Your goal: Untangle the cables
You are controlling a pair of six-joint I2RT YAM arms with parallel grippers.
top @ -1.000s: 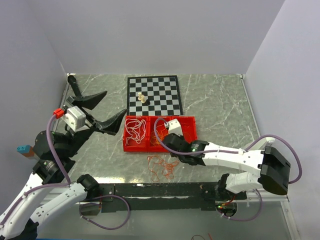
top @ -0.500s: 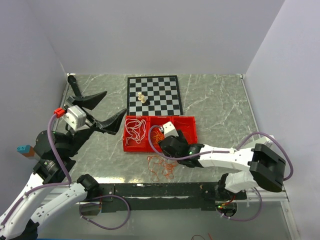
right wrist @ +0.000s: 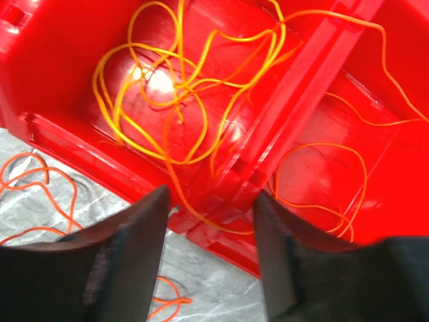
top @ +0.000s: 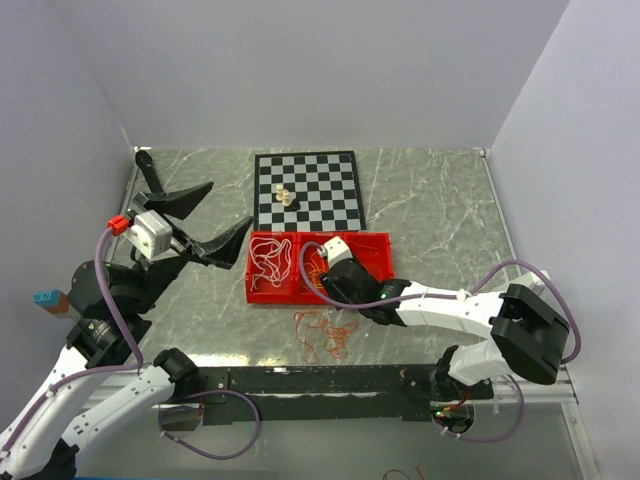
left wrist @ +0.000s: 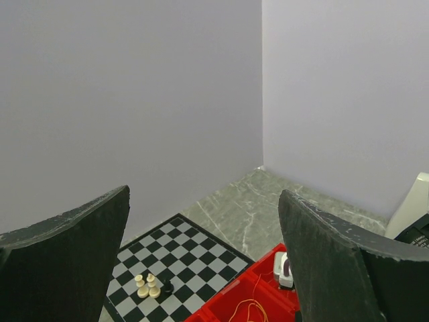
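Note:
A red tray [top: 372,239] holds a white cable [top: 268,262] in its left compartment and a yellow-orange cable [top: 312,266] in its middle one. On the table in front of the tray lies a red-orange cable [top: 322,335]. My right gripper [top: 325,278] hovers low over the tray's near wall. In the right wrist view the right gripper [right wrist: 211,196] is open. A strand of the yellow-orange cable [right wrist: 167,87] runs over the wall between the jaws, unpinched. The left gripper [top: 231,204] is raised at the left, wide open and empty.
A chessboard [top: 310,190] with three small chess pieces [top: 283,196] lies behind the tray. The left wrist view looks down on the chessboard [left wrist: 181,258] and the tray [left wrist: 268,292]. A blue block [top: 45,298] sits at the far left. Grey walls enclose the table.
The right arm's elbow has swung left, and its gripper has shifted slightly over the tray's middle compartment. The yellow-orange cable lies more spread there. The left arm has not moved.

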